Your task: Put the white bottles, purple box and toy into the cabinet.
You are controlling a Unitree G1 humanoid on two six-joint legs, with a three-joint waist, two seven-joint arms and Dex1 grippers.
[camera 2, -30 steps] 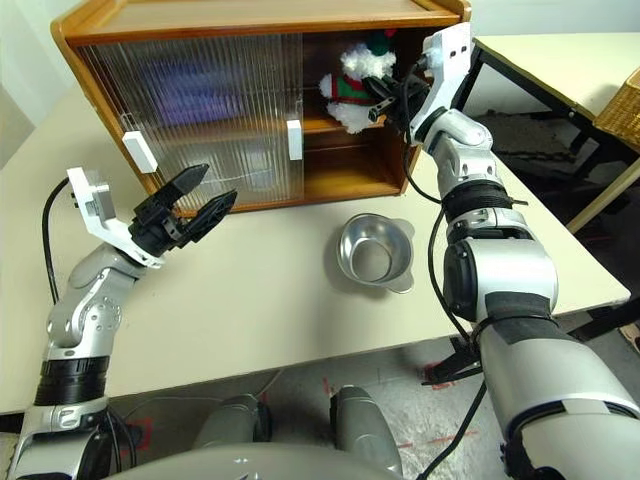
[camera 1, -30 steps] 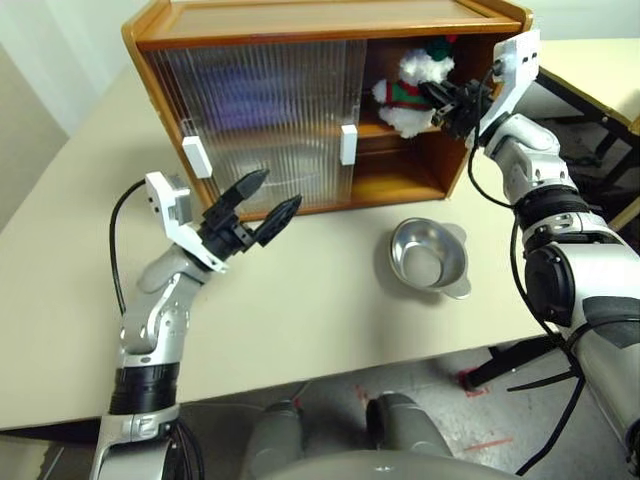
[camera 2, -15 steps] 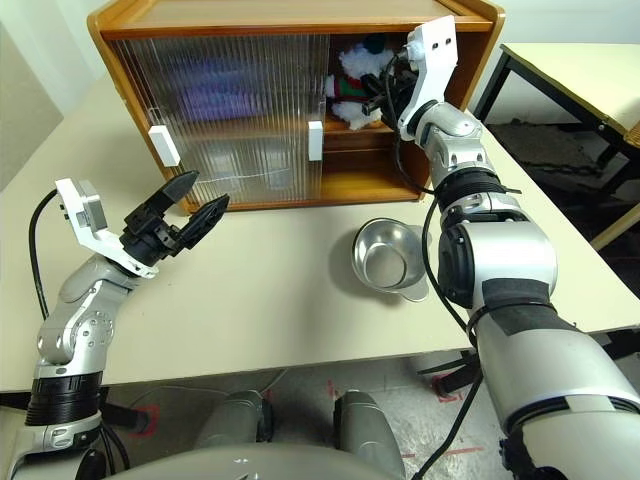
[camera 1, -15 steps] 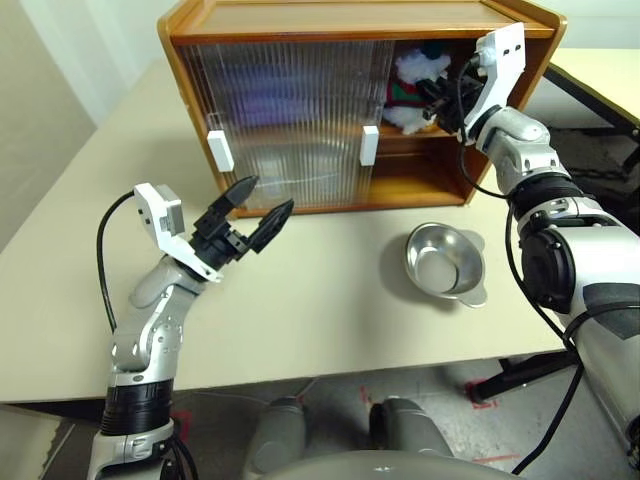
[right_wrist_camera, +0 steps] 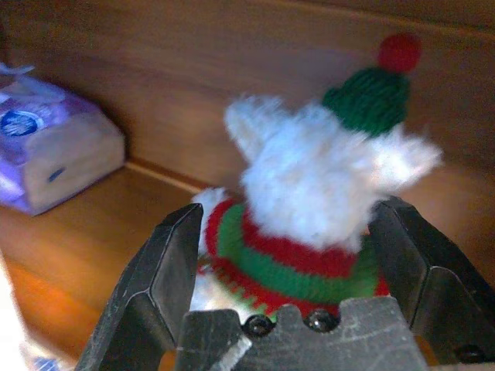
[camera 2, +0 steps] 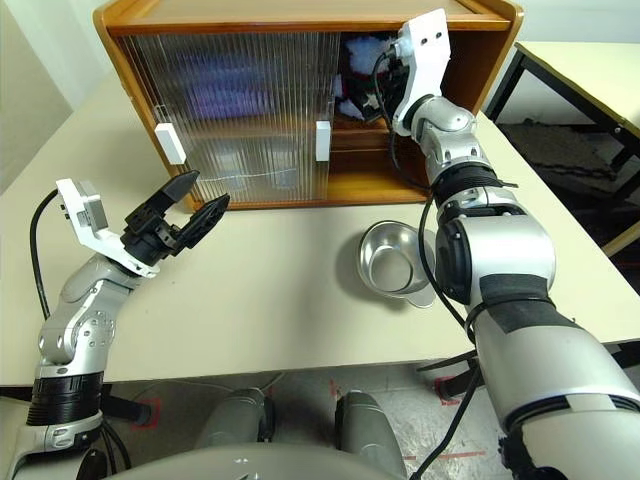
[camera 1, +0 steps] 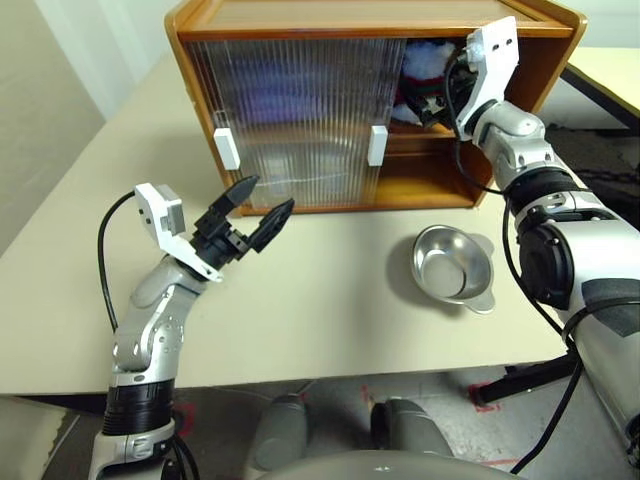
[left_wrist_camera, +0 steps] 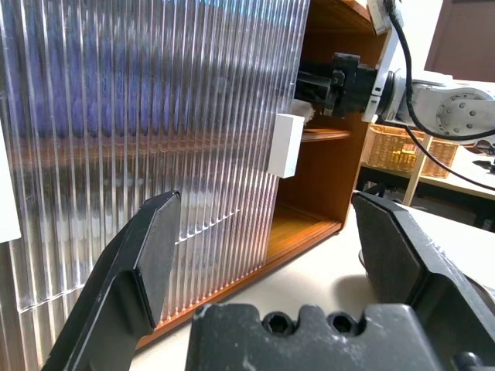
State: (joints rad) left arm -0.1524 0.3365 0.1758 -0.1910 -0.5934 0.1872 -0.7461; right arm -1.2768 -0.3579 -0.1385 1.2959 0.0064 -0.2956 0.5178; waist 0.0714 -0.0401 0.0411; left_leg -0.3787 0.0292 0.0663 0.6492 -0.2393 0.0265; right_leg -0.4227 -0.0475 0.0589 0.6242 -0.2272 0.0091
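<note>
Two black fingers of the right gripper (right_wrist_camera: 298, 255) stand spread wide on either side of the toy (right_wrist_camera: 309, 209), which sits upright between them on the cabinet (camera 1: 300, 20) shelf, apparently released, with the purple box (right_wrist_camera: 46, 151) farther back along the shelf. The coming move looks like a straight withdrawal along the gripper's own line. The left gripper (camera 1: 255, 208) hangs open over the table (camera 1: 330, 300), well short of the doors.

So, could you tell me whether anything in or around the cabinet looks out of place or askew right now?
Nothing stands out. The toy sits upright on the cabinet shelf between the open fingers of the right gripper, with the purple box lying flat beside it. The steel bowl stands upright on the table.
</note>
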